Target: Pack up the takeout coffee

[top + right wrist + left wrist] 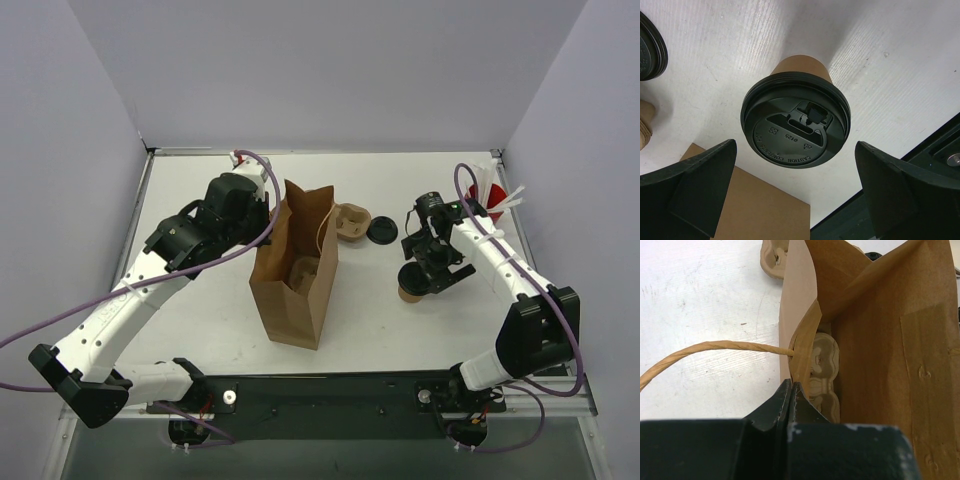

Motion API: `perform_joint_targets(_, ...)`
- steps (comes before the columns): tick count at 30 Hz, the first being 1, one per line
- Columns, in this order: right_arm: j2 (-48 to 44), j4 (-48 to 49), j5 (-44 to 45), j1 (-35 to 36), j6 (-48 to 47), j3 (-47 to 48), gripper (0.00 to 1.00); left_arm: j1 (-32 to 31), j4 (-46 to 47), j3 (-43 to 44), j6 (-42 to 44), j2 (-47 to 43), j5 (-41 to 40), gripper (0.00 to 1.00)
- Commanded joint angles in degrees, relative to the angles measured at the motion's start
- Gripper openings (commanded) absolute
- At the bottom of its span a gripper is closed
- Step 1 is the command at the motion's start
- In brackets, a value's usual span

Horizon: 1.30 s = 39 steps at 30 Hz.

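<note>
Left gripper point(791, 390) clamped on paper bag point(880, 365) rim, right gripper point(795, 145) spread over takeout coffee point(796, 120); its base hidden

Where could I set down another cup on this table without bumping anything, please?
Roomiest: the near patch between the paper bag and the right arm, in front of the takeout coffee. A smaller one lies between the bag and the left arm. Crowded: right of the bag's far end, where cup carrier, loose lid and coffee cluster.
</note>
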Motion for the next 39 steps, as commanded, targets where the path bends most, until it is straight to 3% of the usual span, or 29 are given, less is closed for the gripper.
perform_joint_targets(1, 1.4, -1.9, 0.3, -0.4, 1.1, 0.6, 0.99, 0.6, 1.0, 2.9, 0.9, 0.6, -0.2, 0.00)
perform_joint_targets(21, 3.0, -2.0, -0.5, -0.5, -1.2, -0.6, 0.93, 0.9, 1.0, 2.7, 0.9, 0.8, 0.1, 0.00)
perform_joint_targets(29, 3.2, -2.0, -0.7, -0.6, -2.1, -0.8, 0.79, 1.1, 1.0, 2.8, 0.9, 0.8, 0.0, 0.00)
perform_joint_targets(39, 3.3, -2.1, -0.8, -0.4, -4.5, -0.2, 0.69, 1.1, 1.0, 2.9, 0.8, 0.8, 0.0, 0.00)
